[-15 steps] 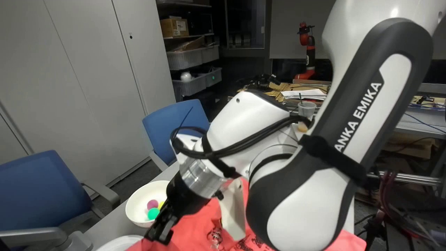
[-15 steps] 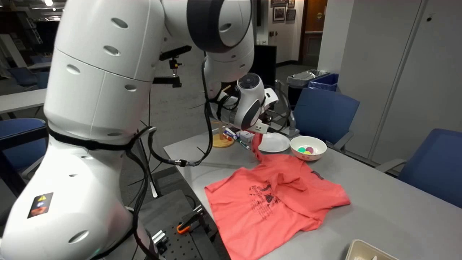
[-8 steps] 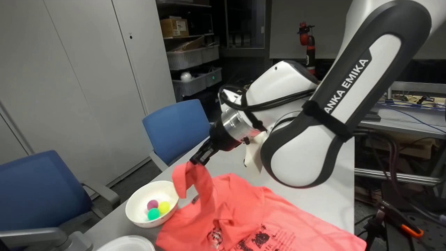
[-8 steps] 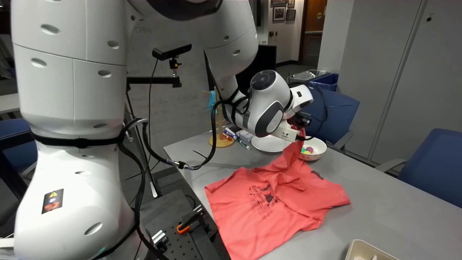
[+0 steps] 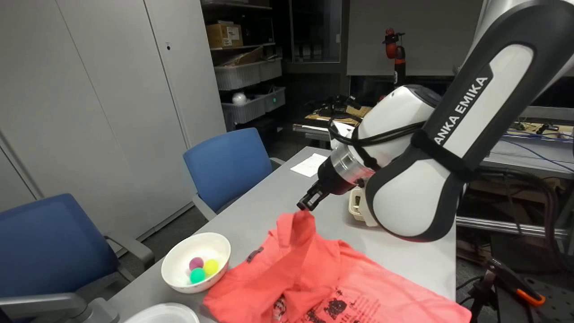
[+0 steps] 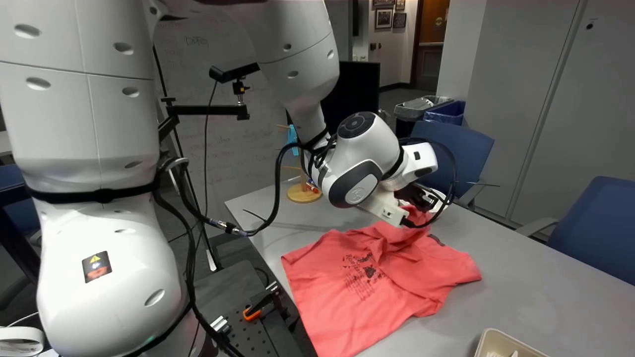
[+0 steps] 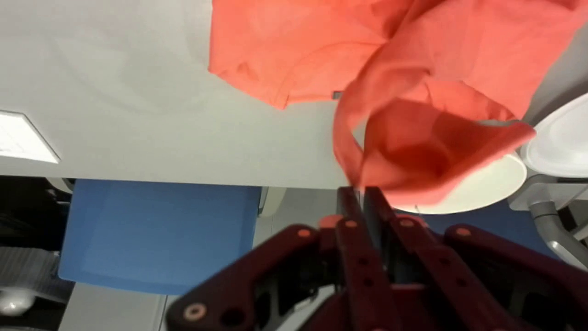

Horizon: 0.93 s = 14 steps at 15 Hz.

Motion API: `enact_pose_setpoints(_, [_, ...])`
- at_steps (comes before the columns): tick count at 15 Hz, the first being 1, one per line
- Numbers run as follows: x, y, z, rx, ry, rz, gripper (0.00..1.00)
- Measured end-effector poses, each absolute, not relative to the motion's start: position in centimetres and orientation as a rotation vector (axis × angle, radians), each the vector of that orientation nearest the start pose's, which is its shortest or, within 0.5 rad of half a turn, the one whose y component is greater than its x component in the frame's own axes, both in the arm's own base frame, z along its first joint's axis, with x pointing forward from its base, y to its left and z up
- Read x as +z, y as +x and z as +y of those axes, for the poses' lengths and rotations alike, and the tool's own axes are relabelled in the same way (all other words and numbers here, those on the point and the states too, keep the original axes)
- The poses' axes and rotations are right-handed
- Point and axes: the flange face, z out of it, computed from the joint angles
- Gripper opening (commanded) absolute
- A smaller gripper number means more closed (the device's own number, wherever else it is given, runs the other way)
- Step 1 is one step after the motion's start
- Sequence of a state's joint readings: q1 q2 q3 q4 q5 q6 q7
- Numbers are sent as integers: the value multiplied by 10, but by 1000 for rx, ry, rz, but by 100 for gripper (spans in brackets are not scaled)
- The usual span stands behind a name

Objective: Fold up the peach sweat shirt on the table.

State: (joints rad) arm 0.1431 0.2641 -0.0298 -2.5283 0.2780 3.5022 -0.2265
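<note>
Gripper (image 7: 360, 189) is starting to open on a bit of the shirt (image 6: 397, 282), a sleeve (image 5: 298, 229) by the look of it, held up while the rest lies rumpled on the table (image 6: 526, 287). My guess: light, floppy, grippy cotton, nothing to break, but a pinch only steers the cloth right next to it. I'd grab cuffs or hem corners. Wrist view shows the loop drooping in front of the bowl (image 7: 487, 186), but misses the print (image 6: 369, 271) that's in both exterior views. Balls (image 5: 197, 275) in the bowl? Only in an exterior view.
</note>
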Motion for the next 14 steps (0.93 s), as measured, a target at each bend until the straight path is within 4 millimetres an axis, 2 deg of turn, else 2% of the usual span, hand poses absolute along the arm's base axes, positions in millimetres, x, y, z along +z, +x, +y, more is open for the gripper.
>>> enact_pose_setpoints(5, [244, 485, 30, -1022, -3038, -65, 82])
enact_pose_setpoints(7, [239, 481, 39, -945, -3042, -97, 97])
enact_pose_setpoints(10, [229, 468, 77, -720, -3026, -205, 100])
enact_pose_setpoints(14, [233, 441, 132, -390, -2975, -309, 100])
